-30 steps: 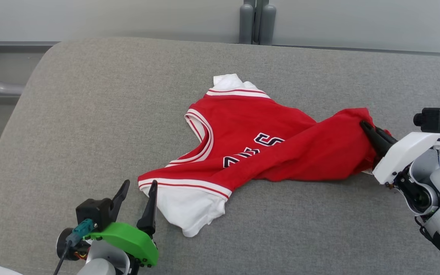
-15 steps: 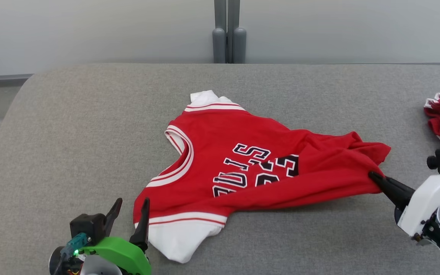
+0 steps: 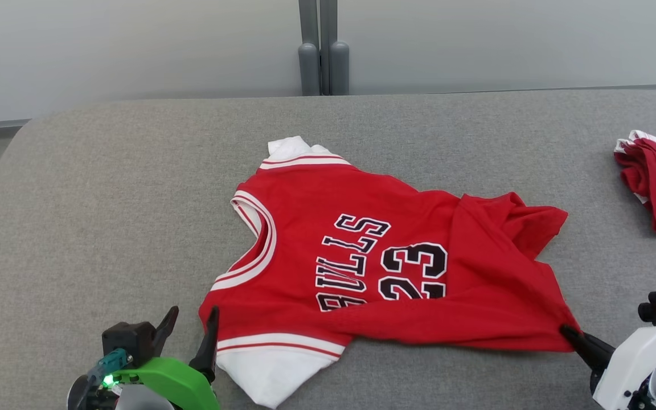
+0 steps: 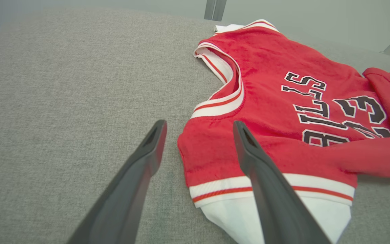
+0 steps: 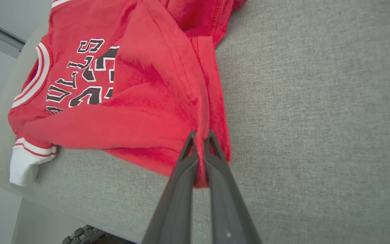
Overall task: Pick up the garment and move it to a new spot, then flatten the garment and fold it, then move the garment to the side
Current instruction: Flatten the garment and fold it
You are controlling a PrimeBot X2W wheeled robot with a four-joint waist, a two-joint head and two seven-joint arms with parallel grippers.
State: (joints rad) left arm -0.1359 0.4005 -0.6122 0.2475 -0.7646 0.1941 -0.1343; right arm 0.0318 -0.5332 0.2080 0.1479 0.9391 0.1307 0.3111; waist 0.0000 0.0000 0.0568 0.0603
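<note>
i see the garment (image 3: 362,250) lying mostly spread on the grey cushion (image 3: 106,188). my right gripper (image 5: 200,135) is pinched tight on its near hem corner. my left gripper (image 4: 199,124) is spread wide, one finger over the sleeve (image 4: 215,189), perhaps touching it.

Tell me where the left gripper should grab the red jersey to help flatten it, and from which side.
Grip the shoulder corner of the jersey just above the striped band, sliding in low from its outer edge. The open left gripper straddles that flat edge, and it lies opposite the hem that the right gripper pinches, so pulling apart should smooth the fold.
</note>
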